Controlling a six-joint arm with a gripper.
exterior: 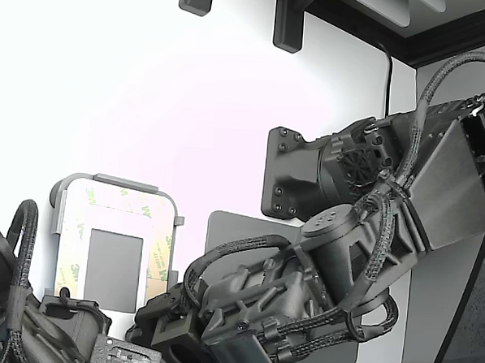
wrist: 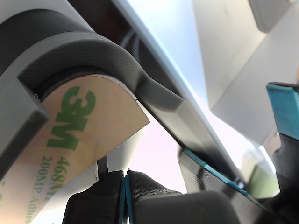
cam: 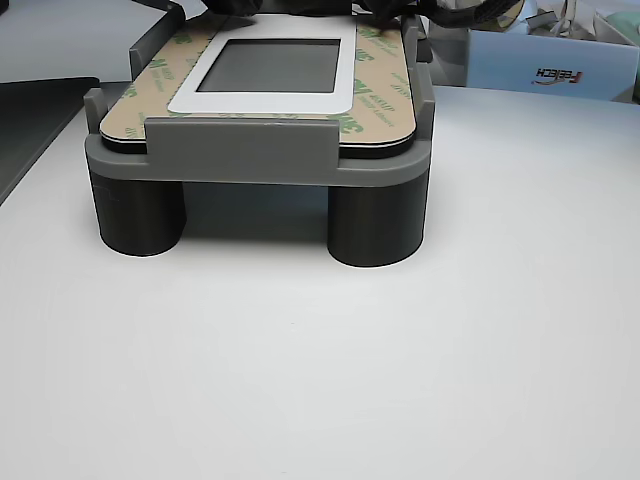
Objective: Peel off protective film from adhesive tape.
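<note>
- The light grey rounded plastic tray [cam: 240, 150] stands on two dark grey cylindrical feet [cam: 377, 225] on the white table [cam: 320, 360]. In it lies a flat plate framed by the tan paper-like protective film printed with green "3M" logos [cam: 375, 95], around a small dark grey rectangle with a pale border [cam: 272, 66].
- In the exterior view the same tray [exterior: 63, 196] shows at about 8 o'clock of the frame, with the film frame [exterior: 159, 258] facing the camera; the black six-joint arm [exterior: 328, 259] fills the 4 o'clock quarter, and a large dark grey rounded mat [exterior: 228, 229] lies behind it.
- Only the wrist view shows the film close up: a rounded corner of the film [wrist: 88, 126] sits just under the tray's grey rim [wrist: 117, 58], and the print "3M 468MP 200MP" is legible.
- The black gripper with blue pad edges [wrist: 125, 193] appears pressed together, its two pads meeting just beside the film's lower edge; whether any film is caught between them cannot be told.
- The other view alone shows the feet and a boxed item [cam: 545, 65] at 1 o'clock.
</note>
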